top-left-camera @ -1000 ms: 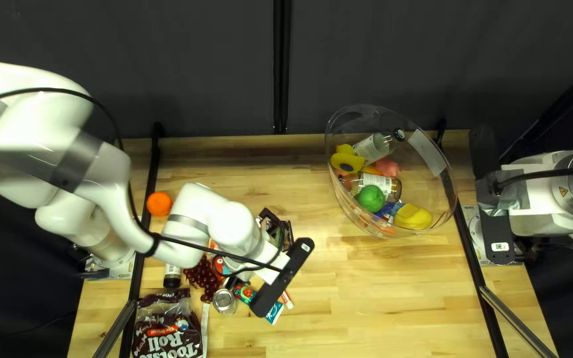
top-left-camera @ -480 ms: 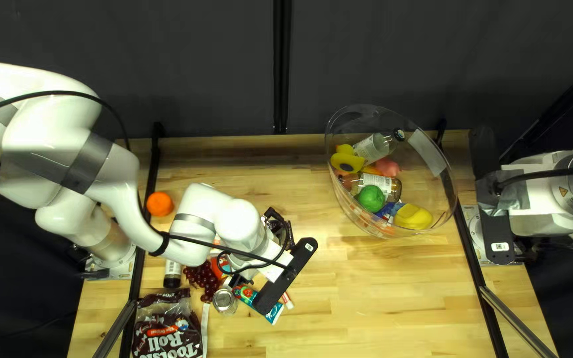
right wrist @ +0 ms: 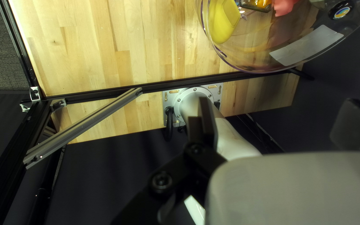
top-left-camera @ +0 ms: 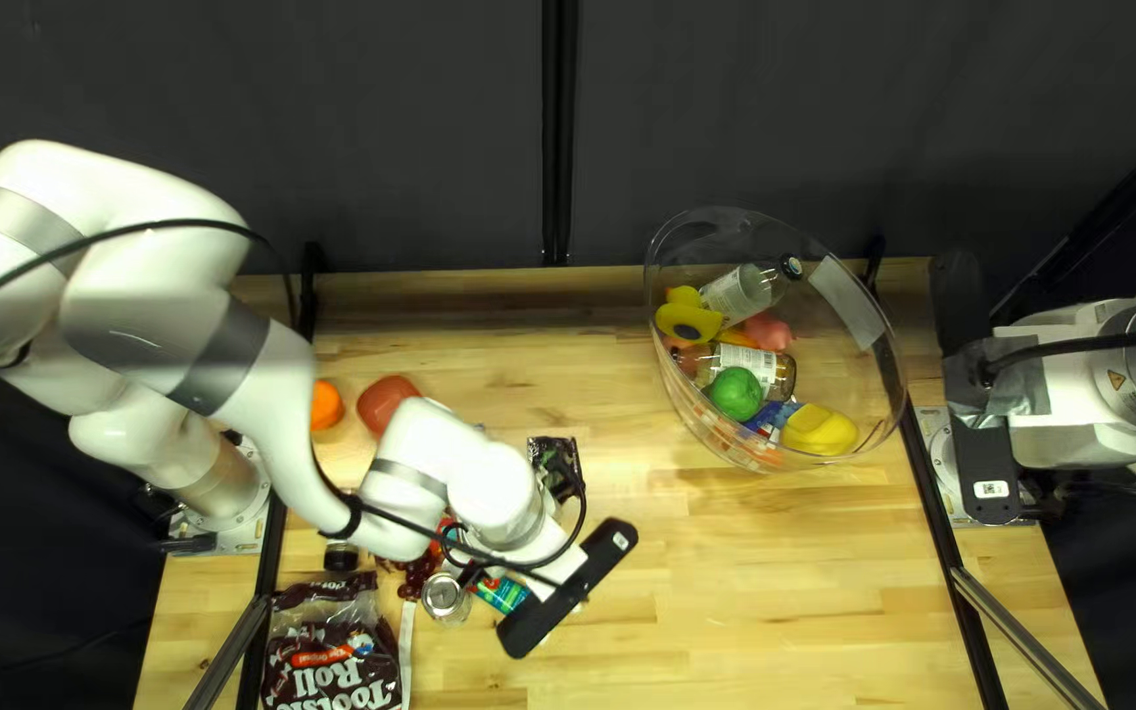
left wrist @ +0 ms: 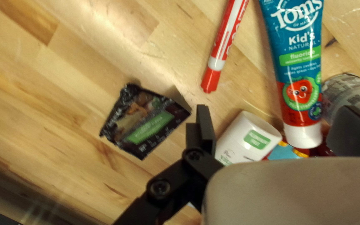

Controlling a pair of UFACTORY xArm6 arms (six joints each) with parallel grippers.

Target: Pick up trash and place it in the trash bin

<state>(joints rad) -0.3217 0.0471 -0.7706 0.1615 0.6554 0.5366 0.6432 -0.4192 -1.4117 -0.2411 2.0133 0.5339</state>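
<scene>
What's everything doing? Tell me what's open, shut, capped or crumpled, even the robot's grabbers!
Left gripper: jaws open
Right gripper: jaws open, holding nothing
Red marker: capped, lying down
Toothpaste tube: capped, lying down
Black packet: creased; unclear if opened
White container: lying on its side
Candy bag: lying down; unclear if opened
Clear bin: uncovered, things inside
Dark-capped bottle: capped, in the bin

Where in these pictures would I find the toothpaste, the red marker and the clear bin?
Toothpaste [left wrist: 301, 62]: left wrist view, middle of the tube.
Red marker [left wrist: 225, 37]: left wrist view, on its barrel.
Clear bin [top-left-camera: 877, 379]: top left view, bare side wall.
</scene>
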